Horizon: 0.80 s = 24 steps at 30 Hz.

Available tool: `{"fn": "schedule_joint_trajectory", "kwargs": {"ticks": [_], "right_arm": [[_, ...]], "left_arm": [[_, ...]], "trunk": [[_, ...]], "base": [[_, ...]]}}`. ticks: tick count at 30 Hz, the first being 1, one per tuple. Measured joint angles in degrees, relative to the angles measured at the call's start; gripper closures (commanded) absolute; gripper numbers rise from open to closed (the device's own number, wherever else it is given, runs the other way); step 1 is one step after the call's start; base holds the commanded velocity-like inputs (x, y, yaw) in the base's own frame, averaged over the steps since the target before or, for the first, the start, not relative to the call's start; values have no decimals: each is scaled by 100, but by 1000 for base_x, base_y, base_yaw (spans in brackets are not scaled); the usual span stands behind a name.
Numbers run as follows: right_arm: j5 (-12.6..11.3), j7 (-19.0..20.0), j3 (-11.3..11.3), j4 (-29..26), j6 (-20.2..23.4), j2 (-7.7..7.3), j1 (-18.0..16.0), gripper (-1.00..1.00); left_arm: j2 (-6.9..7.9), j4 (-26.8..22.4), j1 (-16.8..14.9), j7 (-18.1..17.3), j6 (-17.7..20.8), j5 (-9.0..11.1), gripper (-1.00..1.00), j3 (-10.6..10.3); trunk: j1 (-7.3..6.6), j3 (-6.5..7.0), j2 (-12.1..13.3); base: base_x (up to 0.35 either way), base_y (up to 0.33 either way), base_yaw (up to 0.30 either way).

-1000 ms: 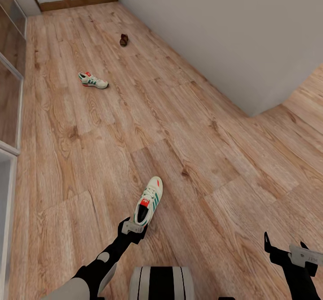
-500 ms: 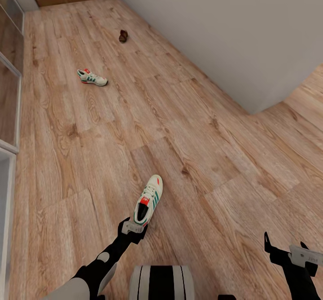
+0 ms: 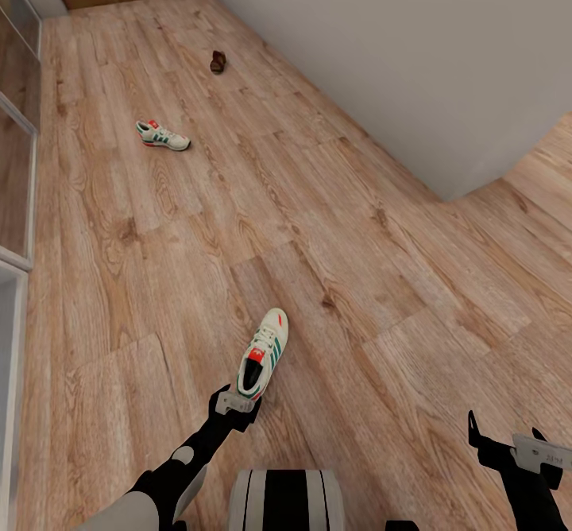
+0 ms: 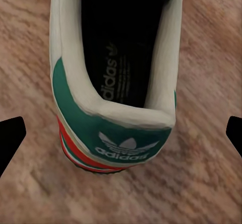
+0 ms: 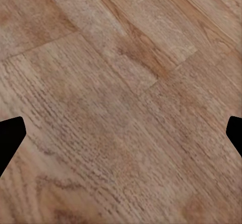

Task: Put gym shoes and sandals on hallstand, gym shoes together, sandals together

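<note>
Currently the left gripper (image 3: 235, 404) is hovering with jaws spread wide, its fingertips (image 4: 11, 136) flanking the heel of the near gym shoe (image 4: 116, 83) without touching it; that sneaker (image 3: 264, 353) is lying upright on the corridor floor (image 3: 334, 221), toe pointing away from the robot. The right gripper (image 3: 508, 442) is hanging released over bare planks (image 5: 121, 103), grasping nothing. For a sound pick, the left jaws would be lowering until the pads are bracketing the green heel counter, then closing across the collar rather than the sole edge, so the shoe is not tipping. Farther down the corridor, the second gym shoe (image 3: 163, 135) is resting well apart, and beyond it one dark brown sandal (image 3: 218, 61) near the wall (image 3: 397, 54). No containers are presenting themselves.
</note>
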Motion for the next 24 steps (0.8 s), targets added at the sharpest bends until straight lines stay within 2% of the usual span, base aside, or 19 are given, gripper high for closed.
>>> {"fn": "schedule_joint_trajectory", "kwargs": {"ticks": [24], "right_arm": [[0, -1, 7, 55, 0, 0, -3, -100]], "left_arm": [[0, 0, 0, 0, 0, -1, -100, 0]], "trunk": [[0, -3, 0]], "base": [[0, 0, 0]]}}
